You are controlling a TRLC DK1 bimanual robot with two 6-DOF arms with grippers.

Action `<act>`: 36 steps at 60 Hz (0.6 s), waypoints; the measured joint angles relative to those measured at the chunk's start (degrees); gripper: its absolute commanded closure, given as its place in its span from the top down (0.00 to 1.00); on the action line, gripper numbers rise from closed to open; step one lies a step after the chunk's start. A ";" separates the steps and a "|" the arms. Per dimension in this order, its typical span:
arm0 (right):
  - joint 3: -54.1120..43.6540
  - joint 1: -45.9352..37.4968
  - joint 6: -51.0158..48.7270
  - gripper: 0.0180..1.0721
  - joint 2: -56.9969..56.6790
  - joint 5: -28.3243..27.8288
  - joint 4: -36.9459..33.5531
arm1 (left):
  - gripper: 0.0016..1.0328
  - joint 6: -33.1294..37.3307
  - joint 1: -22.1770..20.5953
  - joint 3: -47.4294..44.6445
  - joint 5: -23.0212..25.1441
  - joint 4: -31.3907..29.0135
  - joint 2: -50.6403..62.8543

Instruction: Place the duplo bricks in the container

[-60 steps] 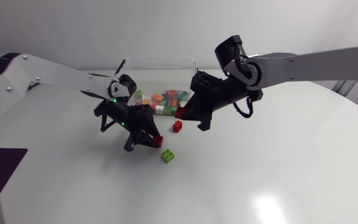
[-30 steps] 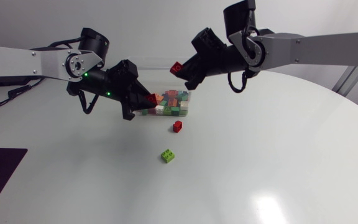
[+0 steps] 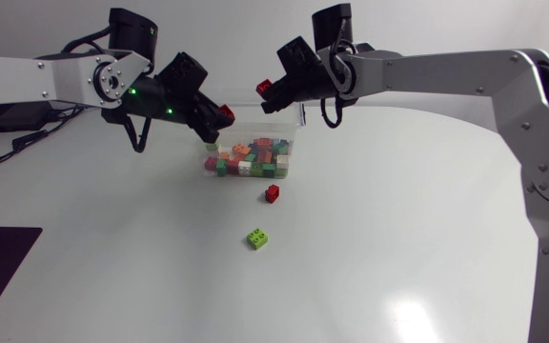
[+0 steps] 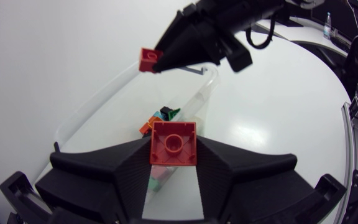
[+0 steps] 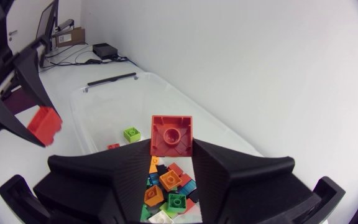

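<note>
"Head view first: where are your two pincers?"

"Both hang in the air above the clear container. It stands on the white table, toward the far side. My left pincer comes in from the left and sits over the container's left part. My right pincer comes in from the right and sits over the back rim. The two are near each other but apart."

"What do they hold?"

"One brick each. My left pincer's fingers are drawn in to the width of a red brick and press on it from two sides. In the left wrist view, a square face of that brick with one round ring in its middle is turned to the camera. My right pincer is narrowed in the same way onto a second red brick, gripped from two sides. The right wrist view shows the same ringed face toward the camera."

"And the other bricks?"

"A heap of bricks in red, green, orange, white and blue lies inside the container at its near end. In the left wrist view the heap shows under and just ahead of my fingers. In the right wrist view it lies below, between them. Two bricks are outside, on the table. A loose red brick sits just in front of the container. A green brick lies closer to the front edge, apart from the red one."
</note>
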 measured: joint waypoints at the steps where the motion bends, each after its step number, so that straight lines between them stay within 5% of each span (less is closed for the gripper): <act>1: 0.42 0.04 0.09 0.72 0.44 0.11 -0.46 | 0.35 -0.28 0.00 0.39 -0.20 0.02 0.07; 6: 1.92 0.39 0.72 0.83 1.92 0.87 -2.10 | 0.36 -2.32 0.04 2.95 -1.77 0.35 0.76; 36: -9.99 0.81 1.14 0.83 -10.12 1.62 -6.40 | 0.39 -11.78 2.67 22.05 -10.69 -2.99 15.52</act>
